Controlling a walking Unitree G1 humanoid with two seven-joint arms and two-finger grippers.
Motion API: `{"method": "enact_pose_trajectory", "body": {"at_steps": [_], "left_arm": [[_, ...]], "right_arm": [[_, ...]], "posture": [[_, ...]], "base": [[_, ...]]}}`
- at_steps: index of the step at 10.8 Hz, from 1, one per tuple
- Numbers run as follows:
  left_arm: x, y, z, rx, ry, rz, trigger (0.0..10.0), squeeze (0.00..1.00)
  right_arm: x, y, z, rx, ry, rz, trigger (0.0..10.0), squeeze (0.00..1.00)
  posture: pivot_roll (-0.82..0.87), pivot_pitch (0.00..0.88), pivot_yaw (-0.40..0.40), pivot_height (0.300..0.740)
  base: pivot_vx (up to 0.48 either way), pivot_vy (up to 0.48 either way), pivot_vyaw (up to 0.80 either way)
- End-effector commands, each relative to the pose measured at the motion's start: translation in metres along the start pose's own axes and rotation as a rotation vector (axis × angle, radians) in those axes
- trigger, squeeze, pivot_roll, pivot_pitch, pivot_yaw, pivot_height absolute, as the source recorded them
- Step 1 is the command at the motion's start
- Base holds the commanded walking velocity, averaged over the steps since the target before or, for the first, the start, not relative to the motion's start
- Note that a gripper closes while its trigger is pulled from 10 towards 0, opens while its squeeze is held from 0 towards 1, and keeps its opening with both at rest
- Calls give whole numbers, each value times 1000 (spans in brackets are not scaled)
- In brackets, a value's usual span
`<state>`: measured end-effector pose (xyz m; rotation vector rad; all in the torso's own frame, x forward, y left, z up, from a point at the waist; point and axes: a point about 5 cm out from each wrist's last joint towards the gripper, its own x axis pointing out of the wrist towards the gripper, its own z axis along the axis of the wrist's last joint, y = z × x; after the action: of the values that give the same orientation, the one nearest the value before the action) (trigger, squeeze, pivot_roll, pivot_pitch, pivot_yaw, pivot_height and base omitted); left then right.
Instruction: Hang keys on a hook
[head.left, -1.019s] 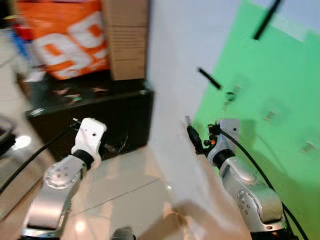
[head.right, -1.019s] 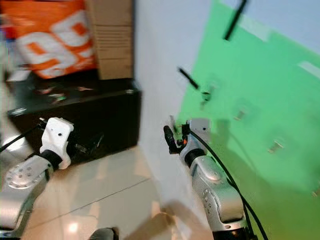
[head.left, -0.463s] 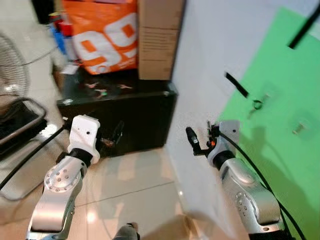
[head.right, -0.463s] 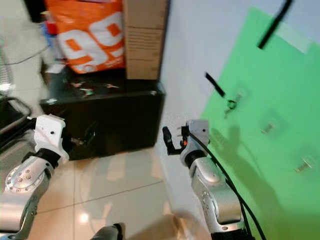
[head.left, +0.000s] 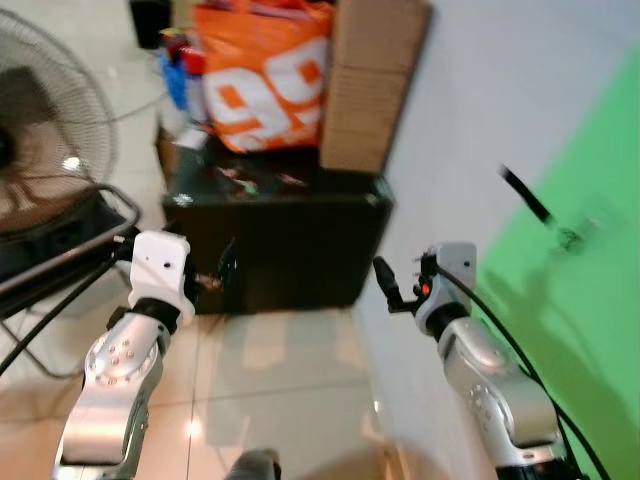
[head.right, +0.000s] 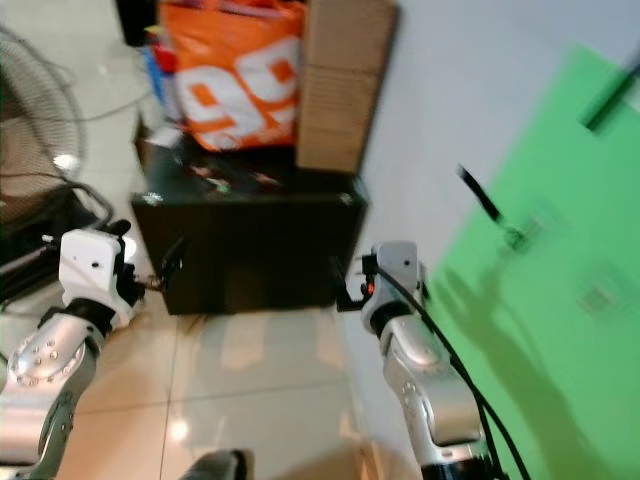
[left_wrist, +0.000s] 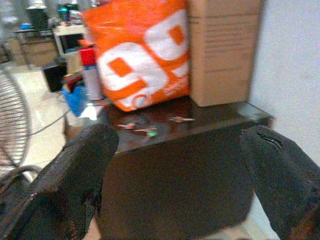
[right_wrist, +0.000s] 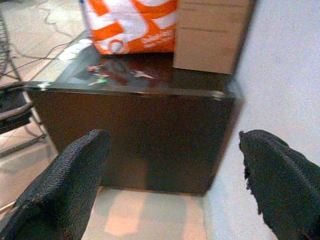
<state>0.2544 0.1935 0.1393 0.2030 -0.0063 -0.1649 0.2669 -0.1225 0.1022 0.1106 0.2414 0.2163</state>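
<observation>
Now the keys (head.left: 572, 238) are seen lying on top of the black table, up and to the right of the left gripper, the nearer of the 2. Its fingers are spread and empty, aimed at the black table (right_wrist: 135, 125); the right gripper is likewise spread, holding nothing.

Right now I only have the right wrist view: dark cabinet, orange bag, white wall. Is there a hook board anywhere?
Observer: Yes, a green panel is on the wall to the robot's right, past the right arm.
Operator: Anything on it?
Observer: A small dark thing hangs near its edge, maybe a key ring; it is too blurred to be sure.
Operator: And the left gripper?
Observer: The left gripper is open and empty, facing the same black cabinet.
</observation>
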Motion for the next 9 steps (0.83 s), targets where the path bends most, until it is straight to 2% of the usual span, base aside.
{"method": "enact_pose_trajectory", "body": {"at_steps": [1, 2, 6, 9], "left_arm": [[1, -1, -2, 4, 13, -1, 10000, 0], [1, -2, -2, 8, 15, -6, 10000, 0], [1, -3, -3, 9, 17, -12, 10000, 0], [2, -3, -3, 10, 17, -17, 10000, 0]], "right_arm": [[4, -1, 10, -19, -37, -1, 10000, 1000], [4, -1, 10, -23, -41, -3, 10000, 1000], [5, -3, 14, -15, -67, -31, 10000, 1000], [5, -13, 20, -14, -97, -92, 10000, 1000]], "posture": [[81, 0, -120, 740], [82, 0, -120, 740], [83, 0, -121, 740], [82, 0, -122, 740]], "base": [[349, 0, 800], [352, 0, 800], [352, 0, 0], [363, 0, 0]]}}
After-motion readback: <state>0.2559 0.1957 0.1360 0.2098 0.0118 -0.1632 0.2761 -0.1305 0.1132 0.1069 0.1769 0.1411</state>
